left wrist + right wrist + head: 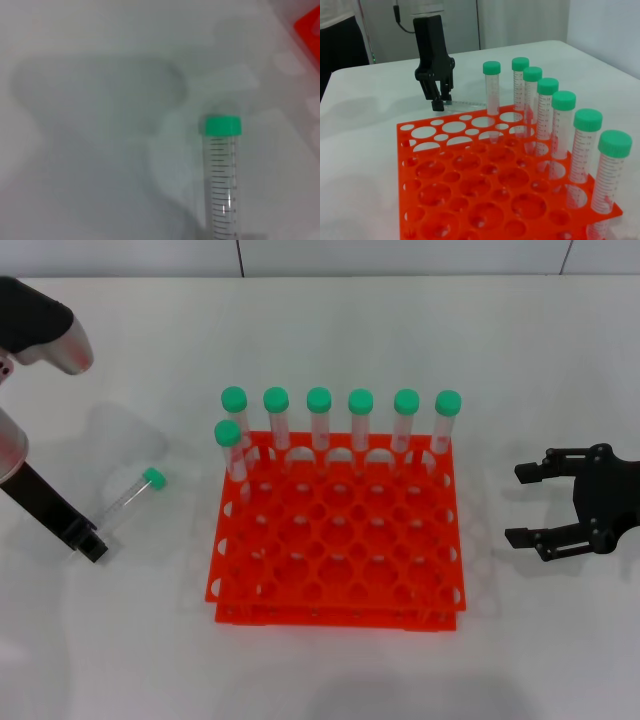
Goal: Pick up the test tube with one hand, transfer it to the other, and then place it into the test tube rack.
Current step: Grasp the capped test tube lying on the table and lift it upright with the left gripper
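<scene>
The test tube (128, 502) is lying flat on the white counter (330, 330), well to the left of the test tube rack (335, 540), with its green cap pointing toward the rack. The left gripper (90, 543) is reaching down steeply at the tube's bottom end, touching or nearly touching it. Whether its jaws are still part open or already pinching the tube cannot be told from any view: the head view shows only a dark block at the tip, and the right wrist view shows the left gripper (438, 102) small and far off beside the tube.

The step in hand looks like the first pick-up. To do it well, the jaws should be straddling the clear body squarely across its width (a round tube on a smooth counter is likely to roll or squirt out if it is pinched off-centre). Gripping near the bottom end, as seems intended, is leaving the capped half free for the handover, which is sensible.

The right gripper (535, 505) is waiting low over the counter to the right of the rack, well apart from it, its jaws spread wide.

Seven other capped tubes are standing in the rack, six along the back row (340, 420) and one just in front at the left; most holes are unfilled.
</scene>
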Available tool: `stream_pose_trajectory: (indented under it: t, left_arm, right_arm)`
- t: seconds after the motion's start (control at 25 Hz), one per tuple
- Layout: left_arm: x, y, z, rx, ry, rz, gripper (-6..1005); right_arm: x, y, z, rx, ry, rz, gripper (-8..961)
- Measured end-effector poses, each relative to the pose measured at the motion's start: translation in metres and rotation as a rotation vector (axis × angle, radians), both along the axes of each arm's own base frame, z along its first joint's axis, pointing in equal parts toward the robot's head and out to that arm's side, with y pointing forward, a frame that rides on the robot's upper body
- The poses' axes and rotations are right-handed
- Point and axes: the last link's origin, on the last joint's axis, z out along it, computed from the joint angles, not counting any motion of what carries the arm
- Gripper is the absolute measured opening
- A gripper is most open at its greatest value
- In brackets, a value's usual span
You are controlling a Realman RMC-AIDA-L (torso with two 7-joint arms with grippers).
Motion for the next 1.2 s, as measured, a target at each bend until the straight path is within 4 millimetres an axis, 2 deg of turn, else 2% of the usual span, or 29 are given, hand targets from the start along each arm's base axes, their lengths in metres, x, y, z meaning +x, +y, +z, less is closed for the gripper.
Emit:
stream_pose_trajectory:
  t: [0.36, 0.6, 0.72, 0.76, 0.8, 0.96, 1.12, 1.2]
  left_arm:
    - [-0.002, 0.005, 0.004, 0.052, -0.005, 0.01, 313]
    - [0.001, 0.006, 0.001, 0.062, -0.017, 0.0, 194]
    - [0.014, 0.008, 0.003, 0.084, -0.045, -0.046, 194]
    - [0.026, 0.008, 0.013, 0.143, -0.062, -0.085, 194]
    - [0.026, 0.008, 0.013, 0.143, -0.062, -0.085, 195]
    - [0.054, 0.007, 0.036, 0.29, -0.122, -0.211, 195]
    - [0.082, 0.005, 0.054, 0.449, -0.259, -0.392, 195]
    - [0.087, 0.004, 0.058, 0.5, -0.336, -0.468, 196]
  right_arm:
    - [0.0, 0.0, 0.0, 0.0, -0.001, 0.001, 789]
    - [0.001, 0.0, 0.001, 0.003, 0.002, -0.002, 787]
    - [0.001, 0.001, 0.006, 0.013, 0.007, -0.004, 786]
    - [0.001, 0.001, 0.007, 0.016, 0.008, -0.003, 786]
    - [0.001, 0.001, 0.008, 0.018, 0.009, -0.002, 785]
    - [0.001, 0.001, 0.01, 0.024, 0.012, -0.002, 784]
    - [0.004, 0.0, 0.011, 0.034, 0.017, -0.009, 783]
    - [0.005, -0.002, 0.012, 0.041, 0.022, -0.009, 782]
